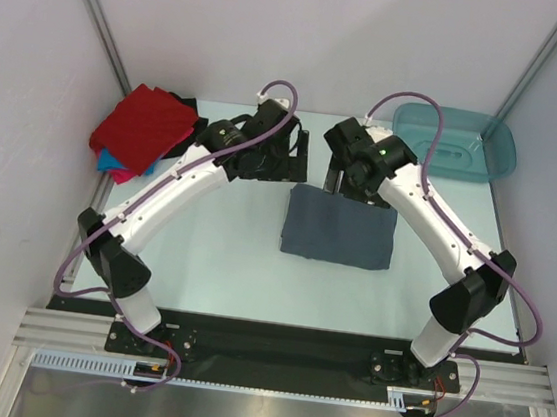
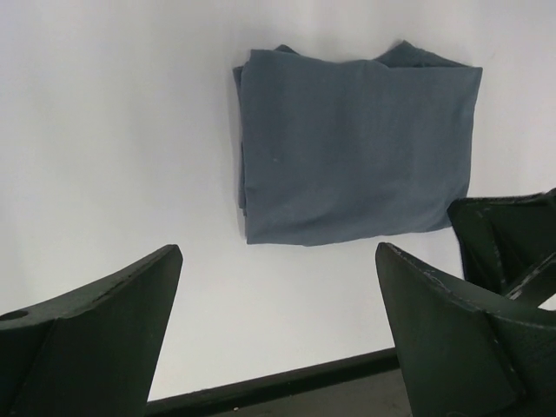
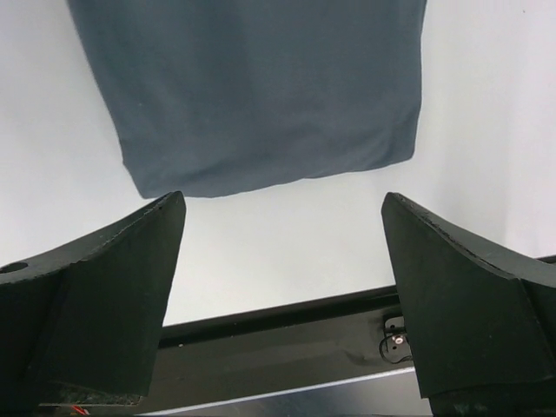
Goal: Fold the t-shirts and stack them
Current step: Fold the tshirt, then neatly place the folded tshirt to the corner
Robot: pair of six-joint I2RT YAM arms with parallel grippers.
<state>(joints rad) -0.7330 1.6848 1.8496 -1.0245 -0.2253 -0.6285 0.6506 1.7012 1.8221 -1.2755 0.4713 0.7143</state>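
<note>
A slate grey-blue t-shirt (image 1: 340, 228) lies folded into a flat rectangle at the table's middle; it also shows in the left wrist view (image 2: 356, 148) and the right wrist view (image 3: 261, 87). A red t-shirt (image 1: 142, 125) tops a folded pile at the back left, with bright blue (image 1: 111, 160), pink (image 1: 127, 177) and black (image 1: 184, 105) edges showing under it. My left gripper (image 1: 297, 156) (image 2: 278, 252) hovers open just behind the grey-blue shirt's far left corner. Behind the shirt's far edge, my right gripper (image 1: 348, 184) (image 3: 282, 198) is open too. Nothing is between either pair of fingers.
A teal plastic tub (image 1: 457, 140) stands at the back right corner. White walls close in the table on the left, the back and the right. A black rail (image 1: 273, 344) carrying the arm bases runs along the near edge.
</note>
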